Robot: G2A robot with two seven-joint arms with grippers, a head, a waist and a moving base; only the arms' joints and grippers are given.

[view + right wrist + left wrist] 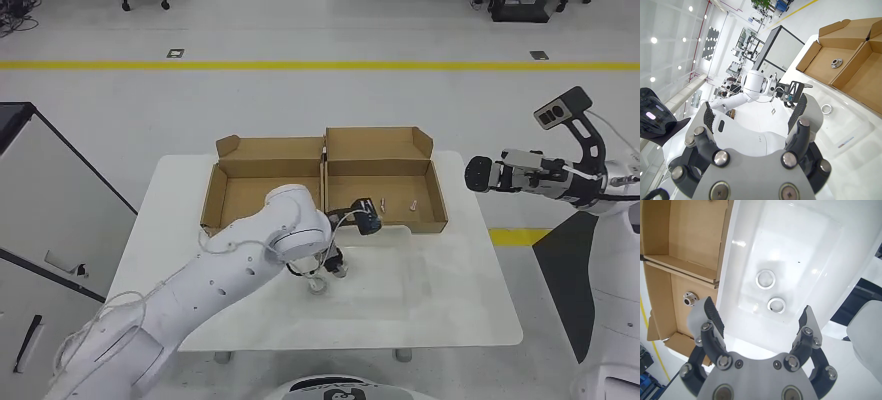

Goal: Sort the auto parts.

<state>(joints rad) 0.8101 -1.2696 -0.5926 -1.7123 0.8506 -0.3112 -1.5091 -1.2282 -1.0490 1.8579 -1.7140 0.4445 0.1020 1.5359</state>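
Two metal rings lie in a white tray on the table: a larger ring (765, 278) and a smaller ring (776, 305) with a side hole. My left gripper (757, 303) hangs open just above them, near the boxes' front wall (335, 262). From the right wrist view, the left gripper (793, 92) sits beside one ring (826, 109). A flanged metal hub (689, 298) rests in the left cardboard box (240, 190); the hub (836, 63) is upright. My right gripper (755, 102) is open and empty, held high off the table's right edge (478, 173).
The right cardboard box (390, 180) adjoins the left one and holds two small parts (365, 203) (412, 207). A dark-framed cabinet (50, 200) stands left of the table. The table's front and right parts are bare.
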